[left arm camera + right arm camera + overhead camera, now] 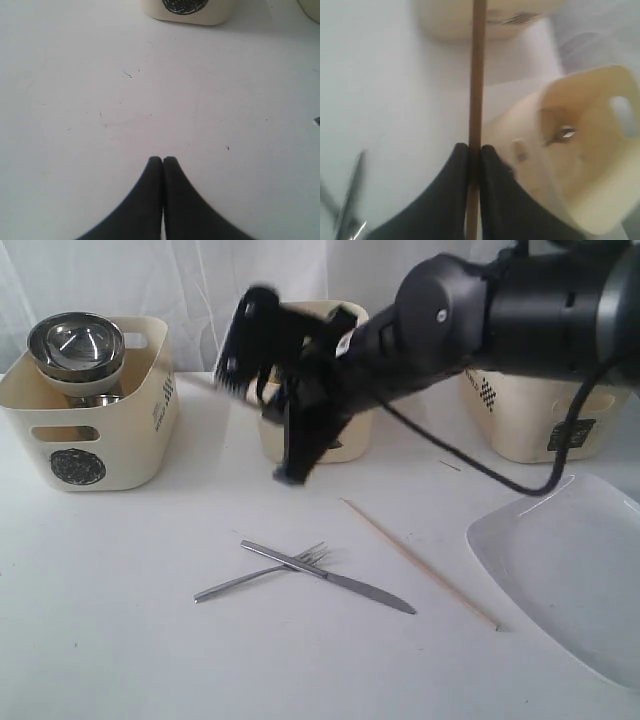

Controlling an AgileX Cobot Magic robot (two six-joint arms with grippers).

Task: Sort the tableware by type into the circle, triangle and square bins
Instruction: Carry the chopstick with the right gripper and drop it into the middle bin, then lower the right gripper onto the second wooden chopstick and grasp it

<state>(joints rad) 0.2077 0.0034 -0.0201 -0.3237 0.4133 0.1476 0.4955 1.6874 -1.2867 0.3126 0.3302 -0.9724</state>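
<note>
My right gripper [475, 147] is shut on a wooden chopstick [476, 75], which sticks out past the fingertips. In the exterior view this gripper [232, 375] has reached across the middle and hangs in the air in front of the middle bin [352, 440], whose sticker is hidden. It points toward the circle bin [90, 440], where a steel bowl [75, 345] sits on top of a white bowl. A second chopstick [420, 565], a fork [262, 574] and a knife [335, 580] lie on the table. My left gripper [162, 159] is shut and empty above bare table.
The large white plate [570, 570] lies at the front right. The square bin [530, 425] stands behind it at the back right. Something shiny [565, 132] lies inside the middle bin [590, 165]. The circle bin's sticker [184, 5] shows ahead of the left gripper.
</note>
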